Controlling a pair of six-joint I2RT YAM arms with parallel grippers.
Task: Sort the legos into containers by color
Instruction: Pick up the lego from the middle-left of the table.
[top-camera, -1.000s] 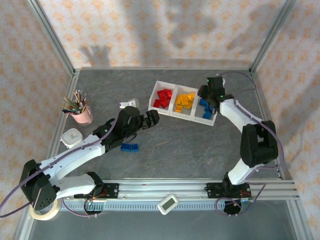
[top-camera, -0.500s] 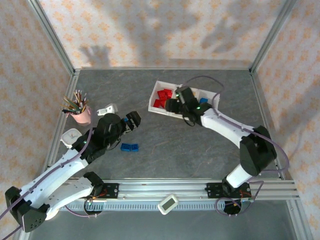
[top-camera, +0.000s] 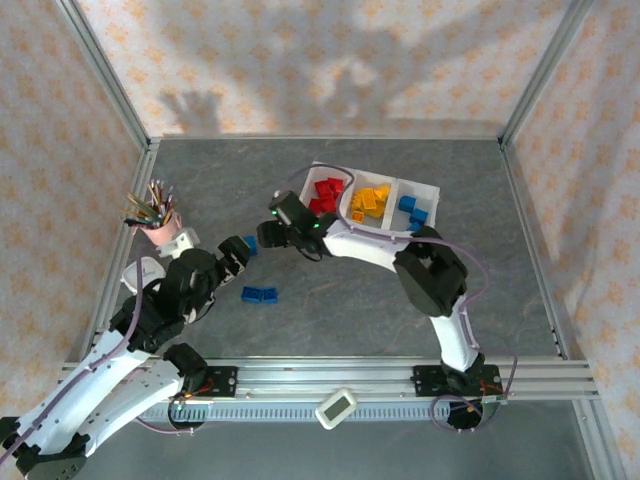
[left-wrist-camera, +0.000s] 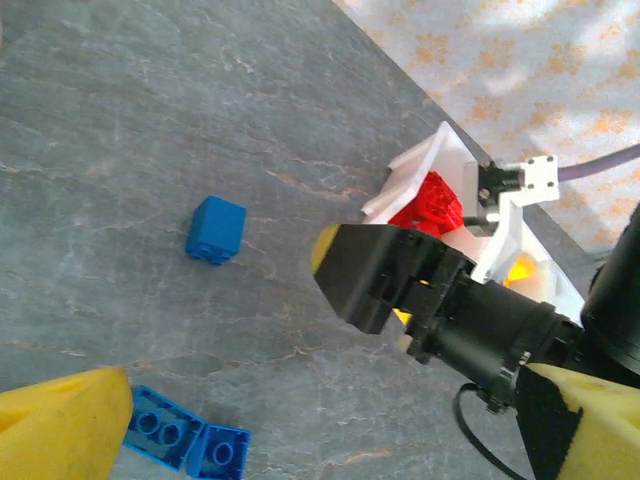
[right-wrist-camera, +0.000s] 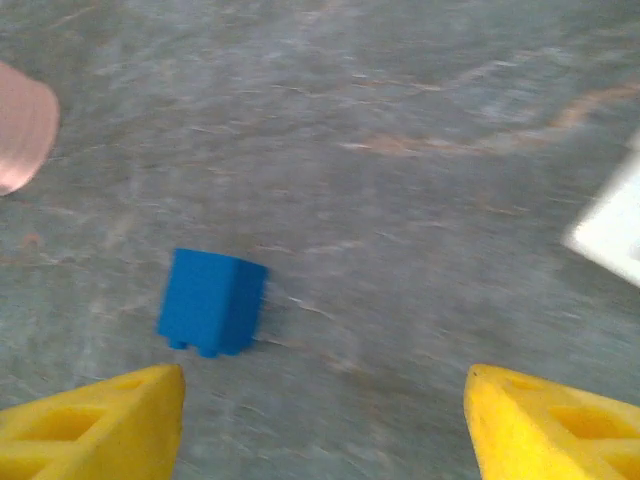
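- A loose blue cube lego (right-wrist-camera: 212, 300) sits alone on the grey table (top-camera: 340, 300), left of the sorting tray and between the two grippers. Nothing touches it.
- The right gripper (right-wrist-camera: 320, 395) hangs over the table just short of the cube. Its yellow fingers (right-wrist-camera: 95, 415) are spread apart with nothing between them. In the right wrist view the cube lies ahead of the gap, nearer one fingertip.
- A pair of blue bricks (top-camera: 260, 294) lies side by side and touching, a little nearer than the cube.
- The left gripper (left-wrist-camera: 320, 400) is stretched toward the cube from the near left. Its fingers are as wide apart as they go, and it is empty. One yellow fingertip (left-wrist-camera: 60, 425) appears beside the pair of bricks in the left wrist view. Whether it touches them cannot be told.
- The white tray (top-camera: 395, 180) stands far and right of the cube. It holds red legos (top-camera: 328, 192) in its left compartment, yellow-orange legos (top-camera: 370, 202) in the middle one and blue legos (top-camera: 412, 210) in the right one.
- A pink cup of pencils (top-camera: 160, 228) stands at the table's left side, well apart from the tray.
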